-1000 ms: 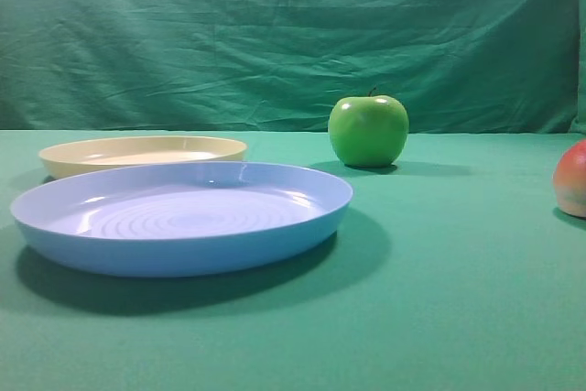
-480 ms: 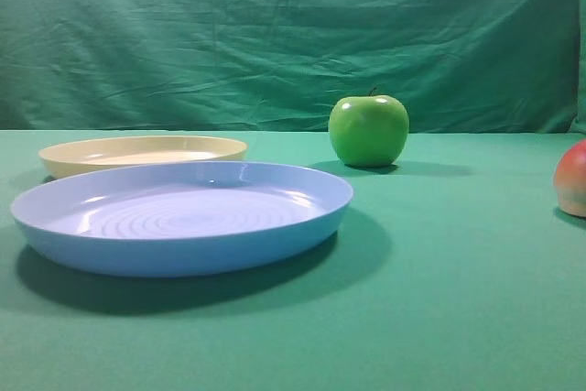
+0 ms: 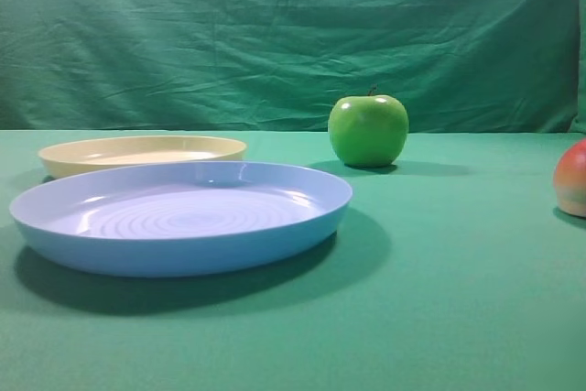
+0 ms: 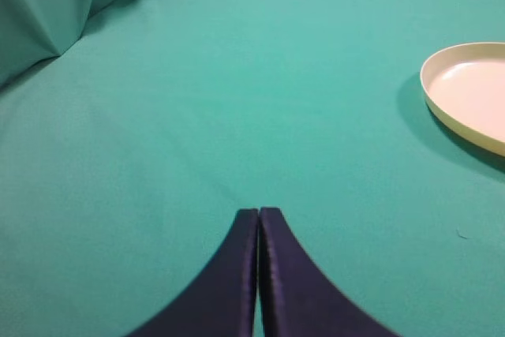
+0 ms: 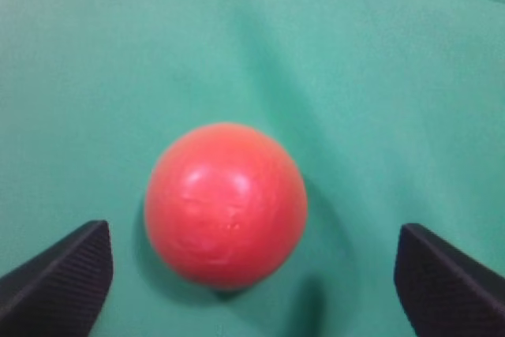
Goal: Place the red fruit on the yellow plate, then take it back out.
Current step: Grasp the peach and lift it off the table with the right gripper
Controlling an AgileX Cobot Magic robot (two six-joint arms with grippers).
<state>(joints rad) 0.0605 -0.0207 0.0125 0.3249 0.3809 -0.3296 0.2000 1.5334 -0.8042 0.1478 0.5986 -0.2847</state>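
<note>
- We are looking straight down on the red fruit (image 5: 226,204) from the right wrist view; it is sitting bare on the green cloth (image 5: 371,69), and in the exterior high view it is just peeking in at the right edge (image 3: 571,179), well apart from both plates.
- We are carrying the right gripper (image 5: 256,274) with its jaws spread wide, one textured pad (image 5: 59,274) to the left of the fruit and the other far to the right, neither touching it, so nothing is being held.
- We are judging the step in hand as the approach for the first pick, since the yellow plate (image 3: 142,153) is lying empty.
- We are noticing that the fruit is sitting left of the midline between the pads, so we should be shifting the gripper to centre it before descending; otherwise the near pad is likely to nudge the round fruit and set it rolling.
- We should be closing low enough to grip at the widest part, and gently, as the skin is looking smooth.
- We are planning a carry that clears the green apple (image 3: 368,130) and the blue plate (image 3: 181,215), which is lying in front of the yellow one.
- We are keeping the left gripper (image 4: 259,215) pinched together and empty above bare cloth, with the yellow plate's rim off to its right.
</note>
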